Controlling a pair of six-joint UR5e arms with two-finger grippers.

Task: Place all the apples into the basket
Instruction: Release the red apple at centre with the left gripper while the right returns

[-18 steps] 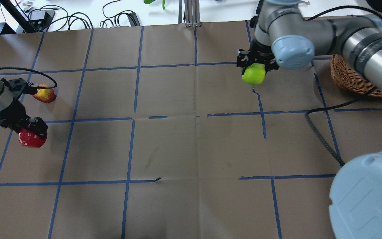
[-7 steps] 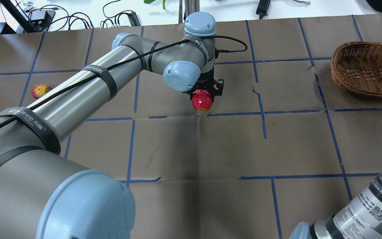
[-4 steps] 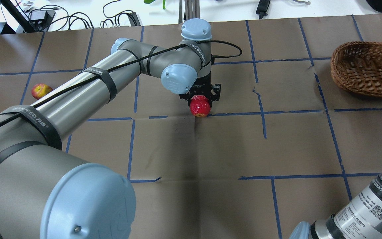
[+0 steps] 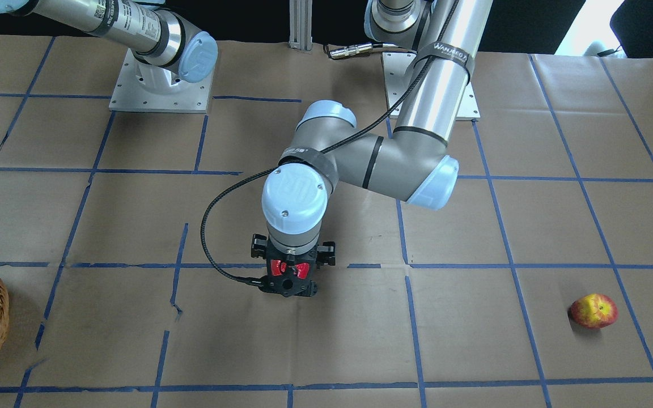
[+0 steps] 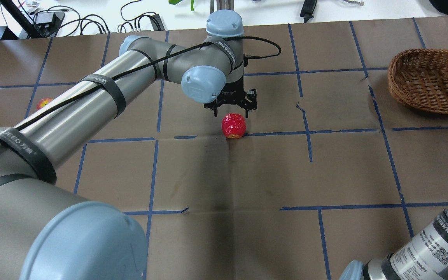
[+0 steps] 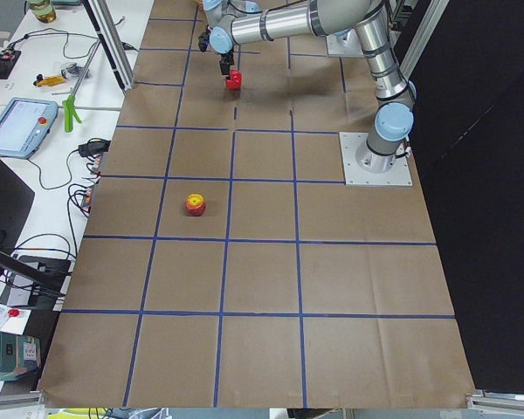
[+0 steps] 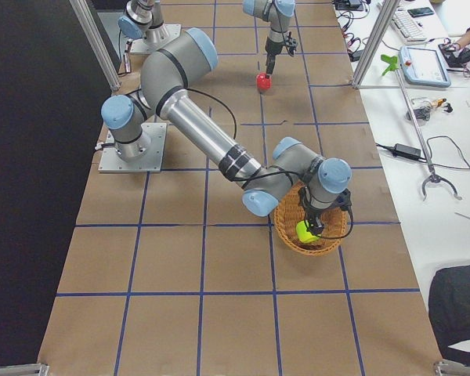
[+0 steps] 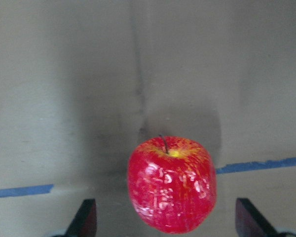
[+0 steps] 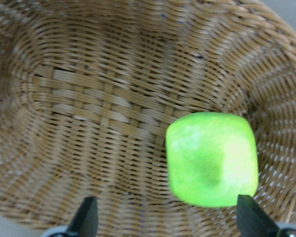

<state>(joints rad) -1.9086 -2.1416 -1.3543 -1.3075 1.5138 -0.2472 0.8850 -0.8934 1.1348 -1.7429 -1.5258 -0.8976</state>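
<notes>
Red apple (image 8: 171,185) lies beneath parted left jaws, untouched.

1. Left claw (image 5: 230,112) over red apple (image 5: 233,125), jaws wide, gap ea. side; bare counter (image 5: 247,175) all round.
2. Red-yellow apple (image 4: 593,311): well apart, open counter round it.
3. Basket (image 5: 414,83): right claw (image 9: 167,217) & green apple (image 9: 212,158) take one side; rest free.

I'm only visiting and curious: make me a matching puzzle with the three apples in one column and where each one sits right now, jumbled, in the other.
1. green apple
2. deep red apple
3. red-and-yellow apple

A. alone on the table, far from both grippers
B. inside the basket
C. mid-table, under the open left gripper

Pairs: 1-B, 2-C, 3-A
</notes>
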